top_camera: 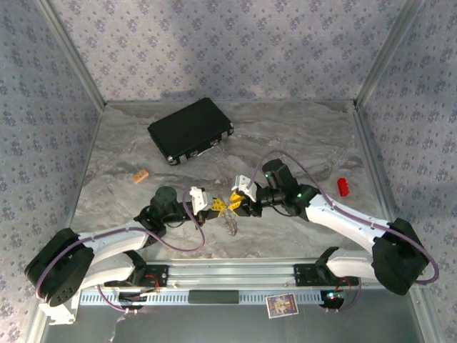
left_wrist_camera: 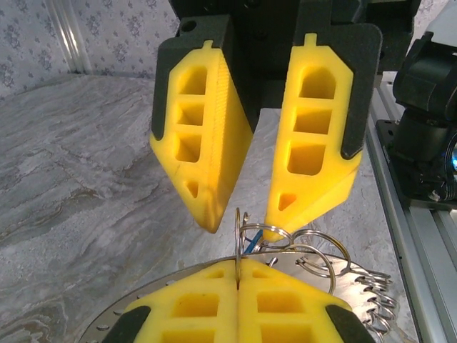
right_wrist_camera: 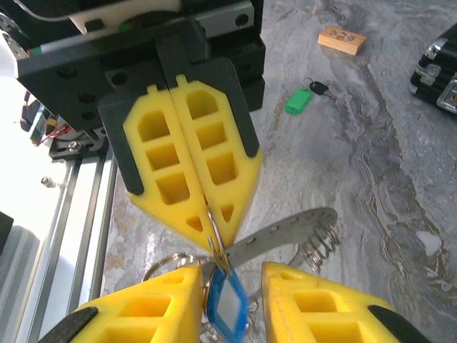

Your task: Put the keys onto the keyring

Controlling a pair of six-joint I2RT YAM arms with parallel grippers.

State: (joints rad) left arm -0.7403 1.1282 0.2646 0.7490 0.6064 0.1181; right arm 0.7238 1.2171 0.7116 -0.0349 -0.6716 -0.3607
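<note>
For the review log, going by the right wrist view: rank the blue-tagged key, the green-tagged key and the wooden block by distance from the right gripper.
1. blue-tagged key: between the fingers of the right gripper.
2. green-tagged key: farther back, right of centre.
3. wooden block: farthest, near the top edge.

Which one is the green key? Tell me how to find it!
Find the black rectangular case at the back of the grey marbled table. In front of it, toward the arms, lies a small tan wooden block, and the tiny key with the green plastic tag lies flat near that block. It is the only green thing; the other key's tag is blue.
</note>
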